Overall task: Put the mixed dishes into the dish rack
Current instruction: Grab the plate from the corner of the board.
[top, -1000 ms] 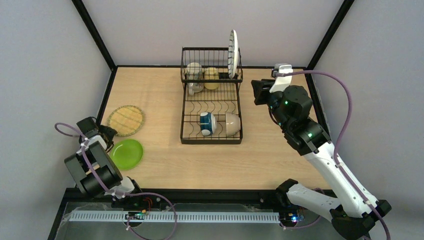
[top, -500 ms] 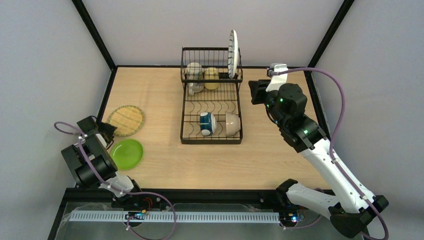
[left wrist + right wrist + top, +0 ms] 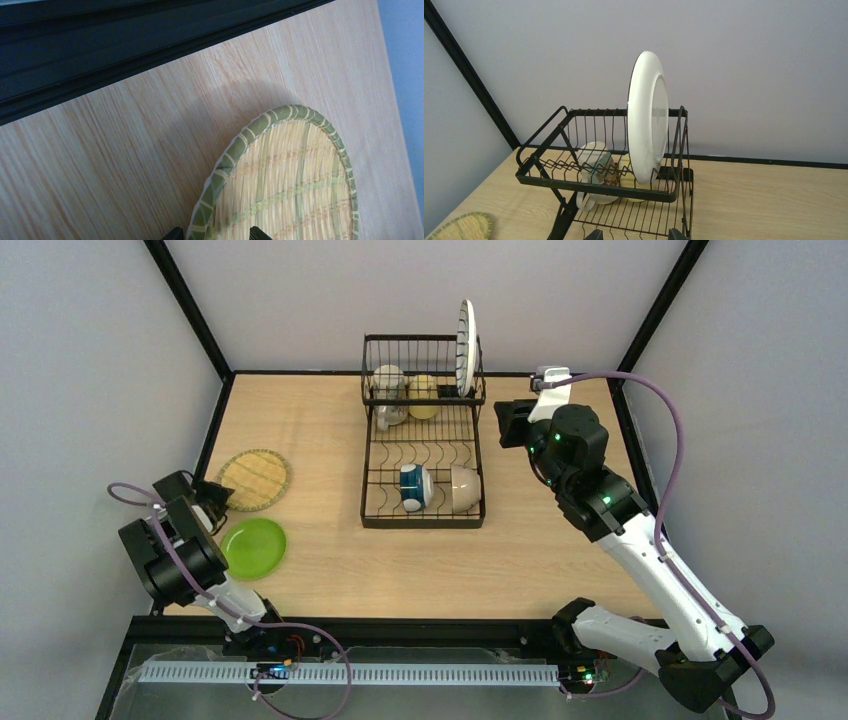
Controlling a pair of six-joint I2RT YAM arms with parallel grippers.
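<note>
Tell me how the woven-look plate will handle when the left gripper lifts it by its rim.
The woven-look plate looks shallow and thin, so it is probably light. It lies flat on the table, so a rim grip likely tips it up. Its ribbed rim band should slip less than a smooth glaze, though whether it flexes I cannot tell.

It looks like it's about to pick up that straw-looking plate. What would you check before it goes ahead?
1. Woven plate rim between the left fingers: ok.
2. Fingers clamped on that rim: not ok, they stand apart.
3. Green plate apart from the woven plate: ok.
4. Free divider slots in the dish rack: ok.
5. Right fingers empty, off to the rack's side: ok.
</note>
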